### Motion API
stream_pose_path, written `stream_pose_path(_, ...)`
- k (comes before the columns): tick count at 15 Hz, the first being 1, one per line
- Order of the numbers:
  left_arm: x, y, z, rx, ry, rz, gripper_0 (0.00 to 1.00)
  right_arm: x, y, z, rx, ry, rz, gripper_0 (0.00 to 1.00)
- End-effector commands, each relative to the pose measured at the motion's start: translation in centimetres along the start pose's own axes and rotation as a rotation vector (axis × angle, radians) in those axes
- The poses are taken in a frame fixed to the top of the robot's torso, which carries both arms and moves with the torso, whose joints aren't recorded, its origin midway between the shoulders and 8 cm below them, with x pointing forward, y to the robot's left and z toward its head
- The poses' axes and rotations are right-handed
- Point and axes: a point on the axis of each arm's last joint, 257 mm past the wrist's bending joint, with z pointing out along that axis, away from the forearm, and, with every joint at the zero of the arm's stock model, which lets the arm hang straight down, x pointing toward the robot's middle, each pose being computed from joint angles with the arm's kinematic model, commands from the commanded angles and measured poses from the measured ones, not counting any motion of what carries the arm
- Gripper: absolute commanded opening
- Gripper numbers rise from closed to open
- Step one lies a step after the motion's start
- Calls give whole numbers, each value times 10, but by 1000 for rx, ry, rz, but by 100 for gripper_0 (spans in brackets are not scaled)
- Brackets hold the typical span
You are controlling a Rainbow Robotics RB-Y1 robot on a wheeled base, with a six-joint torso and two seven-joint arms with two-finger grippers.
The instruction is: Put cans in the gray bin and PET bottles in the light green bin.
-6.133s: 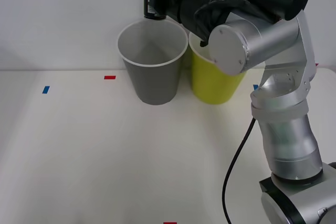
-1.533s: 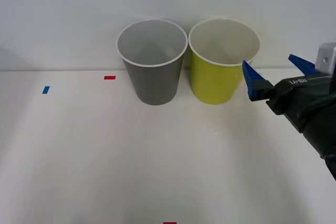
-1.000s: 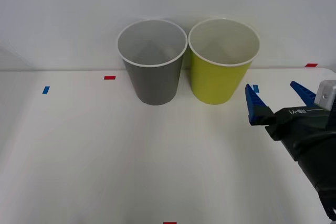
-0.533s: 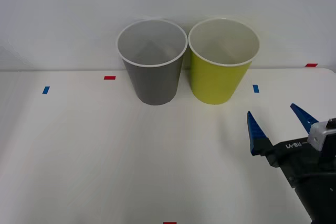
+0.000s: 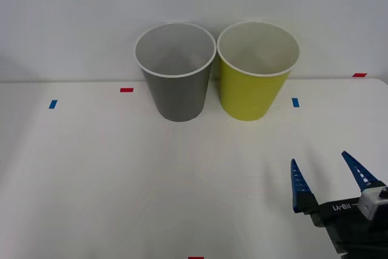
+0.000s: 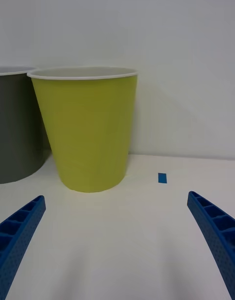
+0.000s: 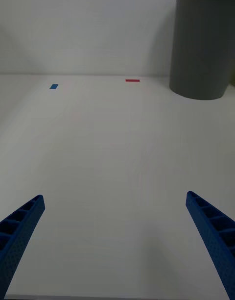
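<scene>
The right gripper (image 5: pixel 327 180) has drawn back from the light green bin (image 5: pixel 254 80) — now low, well in front of it, fingers spread, empty. The gray bin (image 5: pixel 177 77) stands just beside that bin; the left gripper (image 7: pixel 117 246) — fingers apart — faces the gray one.

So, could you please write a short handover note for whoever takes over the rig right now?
Right gripper: open and holding nothing, low over the table's near right side, in front of the light green bin.
Left gripper: open and holding nothing, above bare table, facing the gray bin.
The bins stand side by side at the back, gray on the left.
No can or bottle lies on the table. The bins' bottoms are hidden, so check inside before calling the sorting finished.
</scene>
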Motion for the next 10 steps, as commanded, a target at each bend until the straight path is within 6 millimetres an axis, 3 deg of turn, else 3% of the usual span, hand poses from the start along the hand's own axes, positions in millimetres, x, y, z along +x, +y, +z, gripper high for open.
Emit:
stream_pose_path(1, 0, 0, 0, 0, 0, 0, 100, 14, -2, -30, 19, 10, -20, 100)
stream_pose_path(5, 0, 0, 0, 0, 0, 0, 100, 29, -7, -75, 55, 26, -49, 100)
stream_pose_path(7, 0, 0, 0, 0, 0, 0, 100, 48, -5, -94, 63, 49, -39, 100)
stream_pose_path(10, 0, 0, 0, 0, 0, 0, 100, 64, -1, -111, 70, 80, -9, 100)
